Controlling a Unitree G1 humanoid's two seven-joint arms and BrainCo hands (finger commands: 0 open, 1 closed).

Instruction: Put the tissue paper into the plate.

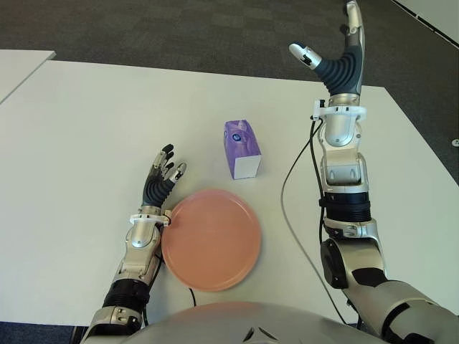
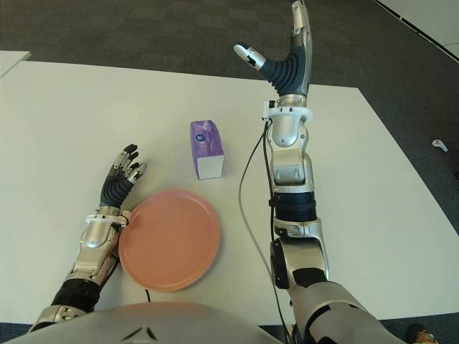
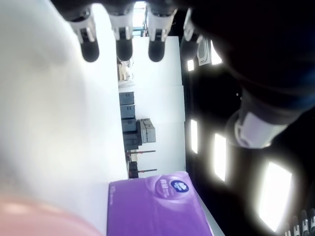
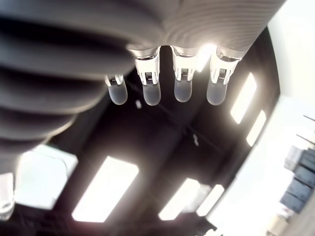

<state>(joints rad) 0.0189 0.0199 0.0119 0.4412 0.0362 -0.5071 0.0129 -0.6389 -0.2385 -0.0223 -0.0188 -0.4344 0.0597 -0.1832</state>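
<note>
Left robot hand [image 1: 163, 174] open beside the plate, right robot hand [image 1: 337, 54] raised open; tissue box lies on the counter.

The left robot hand shows at the plate's ten o'clock, fingers loosely spread and holding nothing. The pink plate [image 1: 211, 239] sits on the white counter [image 1: 86, 129] with nothing in it. The purple tissue box [image 1: 241, 148] lies at the plate's one o'clock, apart from its rim. The right robot hand, at the box's two o'clock, is lifted well above the counter, fingers extended, empty.
</note>
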